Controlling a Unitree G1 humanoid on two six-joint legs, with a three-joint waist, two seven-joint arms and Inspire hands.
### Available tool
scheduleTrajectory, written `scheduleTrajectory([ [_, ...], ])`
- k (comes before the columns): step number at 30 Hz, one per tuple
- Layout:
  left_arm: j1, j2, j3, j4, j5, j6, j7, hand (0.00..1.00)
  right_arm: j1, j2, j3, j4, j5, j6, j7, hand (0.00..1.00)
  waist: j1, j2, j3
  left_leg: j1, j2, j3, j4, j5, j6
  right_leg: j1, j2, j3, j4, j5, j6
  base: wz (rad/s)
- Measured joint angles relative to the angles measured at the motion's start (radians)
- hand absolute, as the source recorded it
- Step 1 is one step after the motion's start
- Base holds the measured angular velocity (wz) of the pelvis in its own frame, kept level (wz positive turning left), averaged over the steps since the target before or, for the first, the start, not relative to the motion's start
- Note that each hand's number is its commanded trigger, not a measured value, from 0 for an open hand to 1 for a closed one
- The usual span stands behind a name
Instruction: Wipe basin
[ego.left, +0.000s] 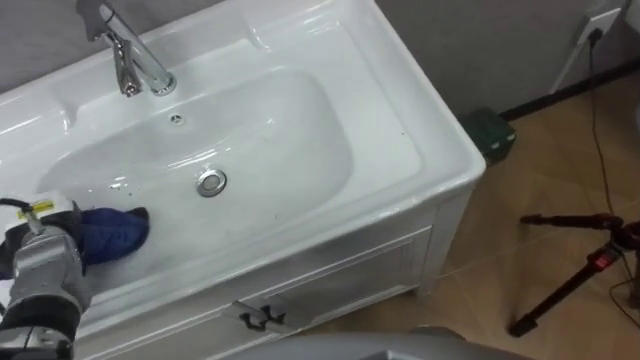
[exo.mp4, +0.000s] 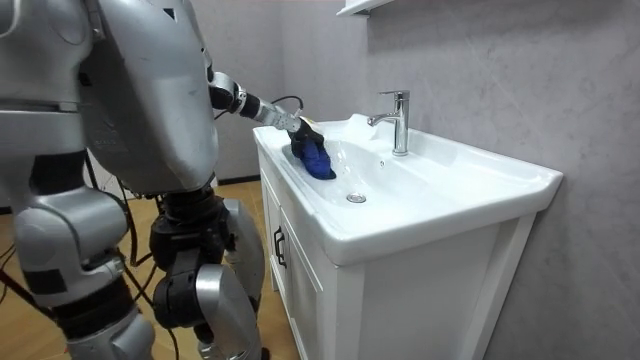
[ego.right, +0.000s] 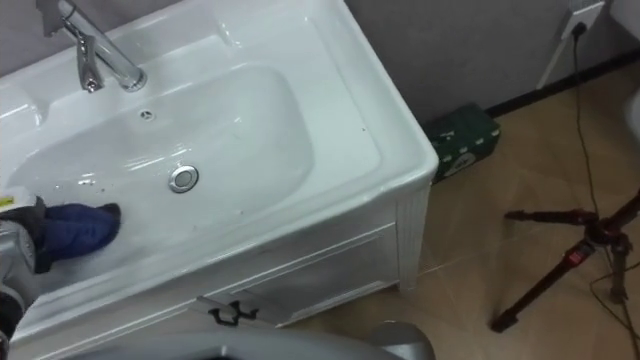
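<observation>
Blue cloth (ego.left: 118, 232) in basin (ego.left: 290, 130), L side

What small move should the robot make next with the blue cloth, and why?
Probably slide the crumpled blue cloth rightward toward the round metal drain: the left hand has it at the left end of the white ceramic basin, with most of the bowl beyond.

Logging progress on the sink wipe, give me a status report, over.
Left hand at blue cloth. Cloth inside basin, robot's-left end, apart from drain. Faucet at back rim, not blocking.
</observation>
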Motion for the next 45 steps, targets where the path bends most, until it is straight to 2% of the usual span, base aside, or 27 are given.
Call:
scheduleTrajectory([
  [3,0.020,-0.009,0.022,-0.069,-0.033,-0.007,0.035,1.00,0.010,-0.004,-0.001,-0.023,0.002,-0.025,0.002,0.00,0.024,-0.003,0.0005,0.004,-0.003,-0.011,-0.013,0.003,-0.004,0.003,0.000,-0.007,-0.002,0.000,0.001,0.15],
  [5,0.022,-0.009,0.043,-0.094,-0.054,-0.009,0.051,1.00,0.015,-0.011,-0.002,-0.036,0.003,-0.039,0.003,0.00,0.026,-0.009,0.0014,0.002,-0.008,-0.031,-0.020,0.004,-0.006,0.007,-0.002,-0.021,-0.006,-0.001,0.002,0.20],
  [6,0.023,-0.009,0.049,-0.104,-0.064,-0.011,0.058,1.00,0.015,-0.013,-0.001,-0.040,0.005,-0.043,0.003,0.00,0.030,-0.005,-0.0011,0.002,-0.008,-0.032,-0.020,0.004,-0.006,0.009,-0.002,-0.023,-0.008,-0.001,0.002,0.10],
  [7,0.024,-0.009,0.057,-0.137,-0.071,-0.012,0.077,1.00,0.021,-0.015,0.000,-0.041,0.011,-0.052,0.003,0.00,0.048,-0.012,0.0038,0.005,-0.008,-0.035,-0.017,0.004,-0.006,0.016,-0.002,-0.026,-0.012,-0.001,0.003,0.08],
  [9,0.039,-0.010,0.072,-0.195,-0.072,-0.016,0.097,1.00,0.033,-0.013,0.008,-0.042,0.016,-0.055,0.006,0.00,0.058,-0.018,0.0049,0.002,-0.012,-0.053,-0.016,0.004,-0.006,0.018,-0.002,-0.032,-0.014,-0.002,0.005,0.12],
  [12,0.065,-0.014,0.088,-0.307,-0.079,-0.031,0.163,1.00,0.043,-0.012,0.030,-0.041,0.024,-0.074,0.006,0.00,0.060,-0.026,0.0082,-0.016,-0.014,-0.064,-0.008,0.004,-0.007,0.015,-0.005,-0.048,-0.014,-0.004,0.009,0.24],
  [17,0.066,-0.017,0.092,-0.393,-0.078,-0.060,0.277,1.00,0.059,0.007,0.075,-0.027,0.020,-0.094,0.017,0.00,0.071,-0.024,0.0102,-0.005,-0.017,-0.064,-0.020,0.005,-0.008,0.025,-0.006,-0.051,-0.021,0.000,0.014,0.04],
  [19,0.066,-0.030,0.096,-0.452,-0.078,-0.070,0.296,1.00,0.065,0.021,0.079,-0.032,0.020,-0.097,0.029,0.00,0.070,-0.024,0.0118,-0.001,-0.017,-0.066,-0.021,0.006,-0.009,0.038,-0.004,-0.058,-0.034,0.003,0.016,0.06],
  [21,0.066,-0.031,0.097,-0.501,-0.078,-0.094,0.341,1.00,0.073,0.027,0.081,-0.033,0.022,-0.108,0.035,0.00,0.071,-0.025,0.0146,0.000,-0.017,-0.066,-0.023,0.006,-0.009,0.044,0.000,-0.060,-0.049,0.011,0.018,0.00],
  [25,0.066,-0.031,0.098,-0.559,-0.078,-0.113,0.387,1.00,0.082,0.027,0.100,-0.034,0.022,-0.115,0.050,0.00,0.061,-0.023,0.0153,0.023,-0.019,-0.064,-0.036,0.006,-0.009,0.067,0.003,-0.059,-0.069,0.016,0.022,0.00],
  [30,0.066,-0.032,0.098,-0.575,-0.078,-0.118,0.394,1.00,0.087,0.027,0.119,-0.034,0.018,-0.117,0.073,0.00,0.042,-0.022,0.0159,0.040,-0.022,-0.061,-0.044,0.006,-0.008,0.088,0.005,-0.058,-0.086,0.019,0.027,0.00],
  [39,0.066,-0.032,0.102,-0.587,-0.079,-0.120,0.396,1.00,0.097,0.027,0.118,-0.042,0.022,-0.113,0.094,0.00,0.050,-0.016,0.0147,0.065,-0.028,-0.058,-0.078,0.006,-0.008,0.097,0.005,-0.049,-0.095,0.020,0.033,-0.01],
  [45,0.081,-0.032,0.138,-0.585,-0.088,-0.121,0.474,1.00,0.095,0.032,0.118,-0.053,0.023,-0.098,0.092,0.00,0.059,-0.022,0.0139,0.066,-0.032,-0.064,-0.086,0.006,-0.008,0.095,0.003,-0.049,-0.094,0.017,0.037,-0.01],
])
